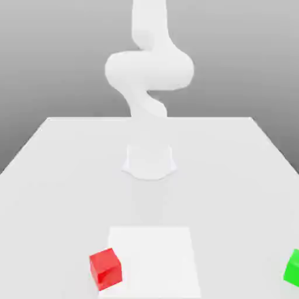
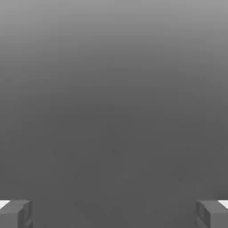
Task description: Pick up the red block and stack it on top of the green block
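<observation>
Nearest, the red block [image 1: 105, 268] sits on the white table [image 1: 52, 175] beside a paler square patch [image 1: 155, 260], with the green block [image 1: 293, 267] well apart at the exterior view's right edge. Farther back rises the arm [image 1: 149, 73]. The fingers [image 2: 15, 213] stand spread wide, nothing between them.

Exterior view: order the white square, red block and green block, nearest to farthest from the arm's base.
1. white square, directly before the arm's base
2. red block, at the square's edge, view's left
3. green block, view's far right
</observation>
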`<state>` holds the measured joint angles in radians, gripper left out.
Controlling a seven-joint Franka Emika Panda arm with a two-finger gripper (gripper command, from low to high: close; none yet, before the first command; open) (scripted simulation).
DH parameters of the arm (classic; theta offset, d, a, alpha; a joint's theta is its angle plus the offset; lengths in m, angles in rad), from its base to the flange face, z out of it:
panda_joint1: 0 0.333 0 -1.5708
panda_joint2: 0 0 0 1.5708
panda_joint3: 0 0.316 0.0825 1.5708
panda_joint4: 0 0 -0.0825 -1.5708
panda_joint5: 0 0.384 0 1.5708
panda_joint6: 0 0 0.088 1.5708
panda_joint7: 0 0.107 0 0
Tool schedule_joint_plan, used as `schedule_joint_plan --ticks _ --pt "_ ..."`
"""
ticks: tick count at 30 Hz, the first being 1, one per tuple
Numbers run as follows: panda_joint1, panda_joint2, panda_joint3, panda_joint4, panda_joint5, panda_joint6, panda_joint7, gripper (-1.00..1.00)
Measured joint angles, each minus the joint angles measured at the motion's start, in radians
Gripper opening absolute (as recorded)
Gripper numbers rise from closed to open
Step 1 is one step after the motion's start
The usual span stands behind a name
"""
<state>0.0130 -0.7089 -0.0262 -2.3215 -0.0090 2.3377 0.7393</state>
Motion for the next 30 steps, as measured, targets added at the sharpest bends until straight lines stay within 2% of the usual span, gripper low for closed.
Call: schedule_joint_plan --ticks 9,17,23,28,29,30 --pt "0.041 0.330 -0.104 -0.078 -0.006 0.137 -0.240 0.00" --pt "0.049 0.622 -0.173 -0.146 0.039 0.257 -0.486 0.00" --pt "0.009 0.842 -0.172 -0.197 0.083 0.347 -0.678 0.00" --pt "-0.040 1.023 -0.117 -0.185 0.146 0.479 -0.757 0.00" --pt "-0.051 1.057 -0.104 -0.180 0.159 0.507 -0.768 -1.00" --pt "-0.051 1.057 -0.104 -0.180 0.159 0.507 -0.768 -1.00"
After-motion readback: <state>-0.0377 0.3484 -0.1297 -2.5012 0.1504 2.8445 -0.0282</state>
